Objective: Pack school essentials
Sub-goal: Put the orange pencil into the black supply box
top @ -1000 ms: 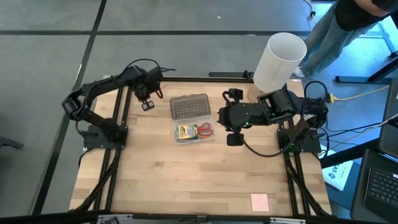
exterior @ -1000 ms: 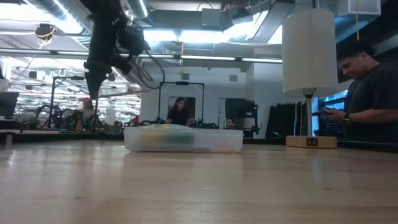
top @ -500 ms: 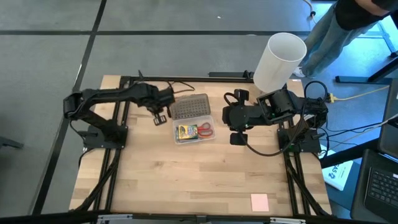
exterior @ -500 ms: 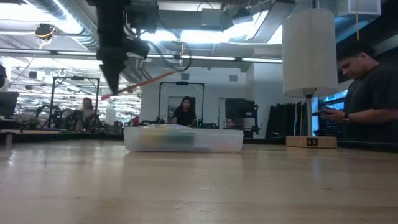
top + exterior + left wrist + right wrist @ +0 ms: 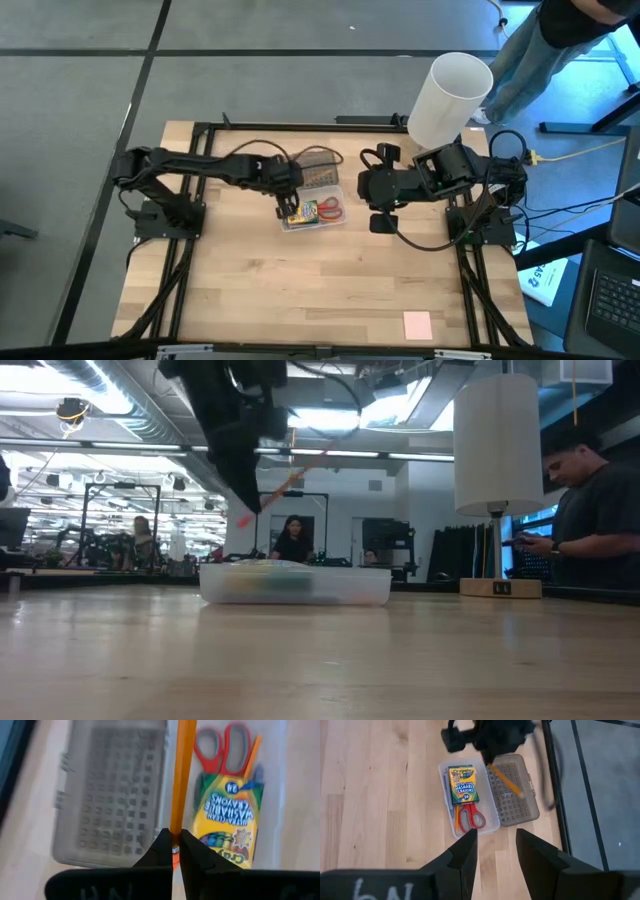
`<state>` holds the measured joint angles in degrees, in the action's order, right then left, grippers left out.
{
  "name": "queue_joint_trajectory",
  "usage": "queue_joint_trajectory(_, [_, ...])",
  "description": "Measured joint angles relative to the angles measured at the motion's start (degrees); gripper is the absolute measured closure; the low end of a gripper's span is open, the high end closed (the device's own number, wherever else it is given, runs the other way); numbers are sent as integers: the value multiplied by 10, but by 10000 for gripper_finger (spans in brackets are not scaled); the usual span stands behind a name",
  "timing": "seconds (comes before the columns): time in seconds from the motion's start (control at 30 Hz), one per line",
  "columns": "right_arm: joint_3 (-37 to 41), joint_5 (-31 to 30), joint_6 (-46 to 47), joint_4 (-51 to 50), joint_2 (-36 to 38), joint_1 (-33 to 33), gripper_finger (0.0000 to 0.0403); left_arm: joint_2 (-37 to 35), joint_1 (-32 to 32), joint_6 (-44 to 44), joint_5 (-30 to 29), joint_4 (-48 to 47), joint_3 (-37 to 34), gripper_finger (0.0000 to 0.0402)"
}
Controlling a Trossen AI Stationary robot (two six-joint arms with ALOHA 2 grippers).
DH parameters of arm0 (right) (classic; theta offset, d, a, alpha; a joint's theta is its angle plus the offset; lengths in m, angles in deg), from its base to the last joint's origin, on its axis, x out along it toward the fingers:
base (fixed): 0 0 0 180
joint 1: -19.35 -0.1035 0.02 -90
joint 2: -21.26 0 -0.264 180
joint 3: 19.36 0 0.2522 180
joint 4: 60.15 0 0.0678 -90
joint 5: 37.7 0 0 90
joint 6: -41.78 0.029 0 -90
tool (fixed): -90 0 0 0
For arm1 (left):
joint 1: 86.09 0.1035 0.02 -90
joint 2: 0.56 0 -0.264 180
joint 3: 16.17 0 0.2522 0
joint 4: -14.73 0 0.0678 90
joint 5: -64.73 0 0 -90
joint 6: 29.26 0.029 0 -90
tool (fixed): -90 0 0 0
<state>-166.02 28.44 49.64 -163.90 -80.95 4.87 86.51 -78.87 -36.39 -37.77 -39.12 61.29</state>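
Observation:
A clear case (image 5: 335, 222) lies mid-table with its grey dotted lid (image 5: 306, 170) open flat on the far side. In it lie a green-and-yellow crayon box (image 5: 227, 820), red-handled scissors (image 5: 222, 747), an orange pencil (image 5: 252, 755) and a blue pen (image 5: 447, 795). My left gripper (image 5: 288, 206) hangs over the case's left part, shut on a second orange pencil (image 5: 182, 770). My right gripper (image 5: 378, 222) stands open and high, right of the case, with nothing between its fingers (image 5: 462, 852). A pink pad (image 5: 417, 323) lies near the front right. My left gripper pinches the orange pencil near its eraser end (image 5: 176, 832) between its two fingertips. The fingers slant down from the table's left. The pencil (image 5: 290, 480) sticks out past them, lifted clear above the case and tilted, eraser end lowest.
A tall white cylinder (image 5: 450, 100) stands at the table's far right corner. A person (image 5: 595, 510) stands beyond the right edge. Bare wood lies between the case and the table's near edge.
My left gripper has swung from the table's far left corner toward the right, to above the case, and has tipped to point less steeply down. The orange pencil has travelled with it, clear of the table throughout. My right gripper has stayed in place.

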Motion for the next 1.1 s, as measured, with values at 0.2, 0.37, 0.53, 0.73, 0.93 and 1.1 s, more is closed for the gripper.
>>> queue_joint_trajectory(0.2, [0,0,-3,0,0,0,266,57,-5,10,0,31,-1,400])
queue_joint_trajectory(0.37, [0,0,-5,0,0,0,266,86,-5,17,-1,32,-1,400])
queue_joint_trajectory(0.53, [0,0,-6,0,0,0,266,94,-5,17,-1,20,0,400])
queue_joint_trajectory(0.73, [0,0,-6,0,0,0,266,103,-5,17,-1,5,-1,400])
queue_joint_trajectory(0.93, [0,0,-6,0,0,0,266,113,-4,17,-1,7,-1,400])
queue_joint_trajectory(1.1, [0,0,-6,0,0,0,266,113,-4,17,-1,3,-1,395])
